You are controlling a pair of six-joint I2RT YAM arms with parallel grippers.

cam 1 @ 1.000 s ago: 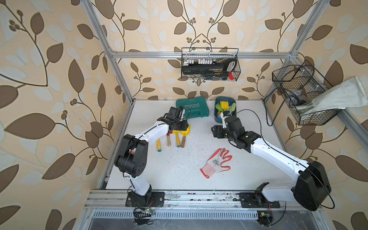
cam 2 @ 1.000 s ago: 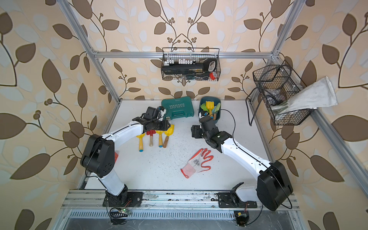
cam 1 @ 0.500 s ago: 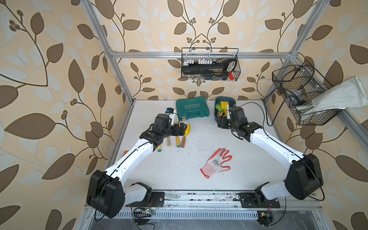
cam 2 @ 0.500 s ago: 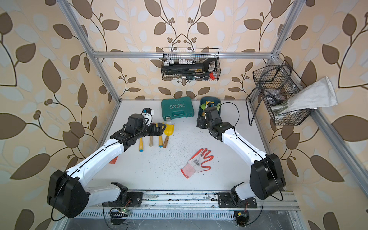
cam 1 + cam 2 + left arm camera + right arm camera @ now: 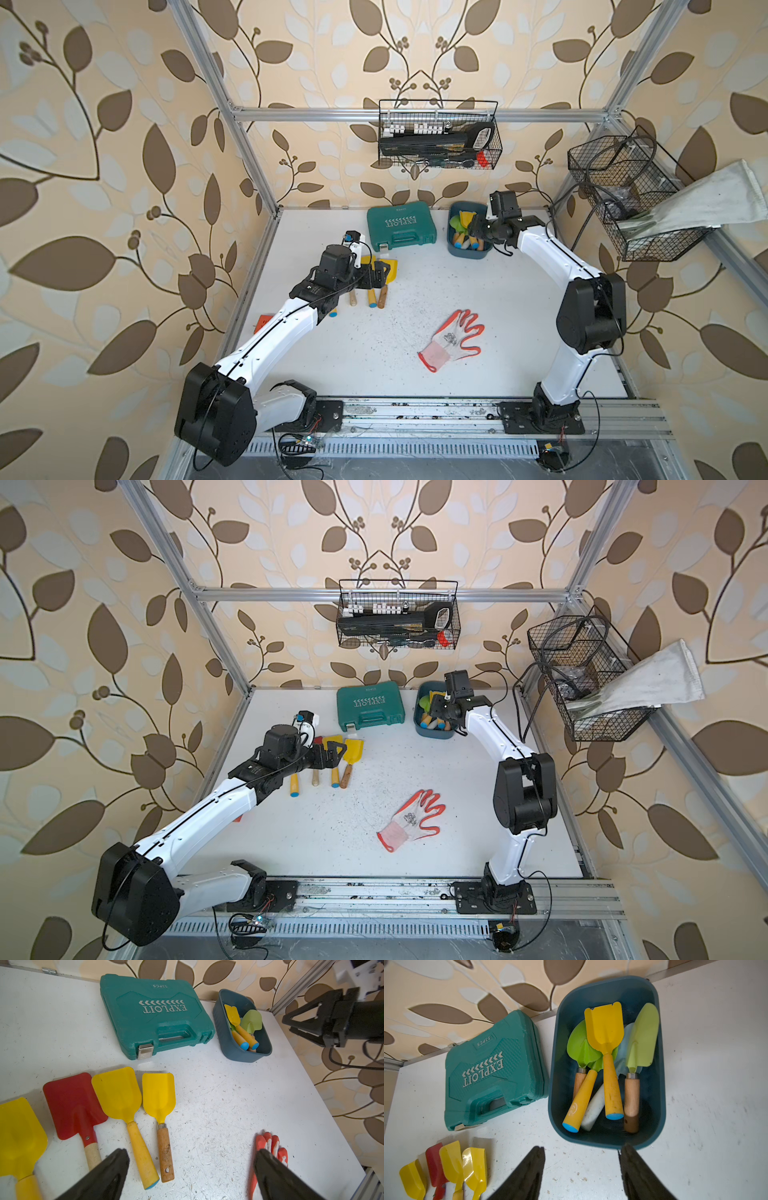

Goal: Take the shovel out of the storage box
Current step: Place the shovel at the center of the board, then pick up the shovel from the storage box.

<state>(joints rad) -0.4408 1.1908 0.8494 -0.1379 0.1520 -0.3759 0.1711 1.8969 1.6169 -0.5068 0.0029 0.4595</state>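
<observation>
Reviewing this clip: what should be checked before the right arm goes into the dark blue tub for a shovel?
1. Right gripper jaws apart, empty: ok.
2. Dark blue plastic storage box lidless, upright: ok.
3. Yellow shovel with blue-capped yellow handle lying topmost, handle exposed: ok.
4. Right gripper lined up over that handle: cannot tell.
5. Left gripper open, empty, away from the box: ok.

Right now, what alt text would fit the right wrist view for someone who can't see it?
A dark blue storage box holds several shovels, a yellow shovel on top, with the open right pincer poised short of it. A teal case lies alongside.
</observation>
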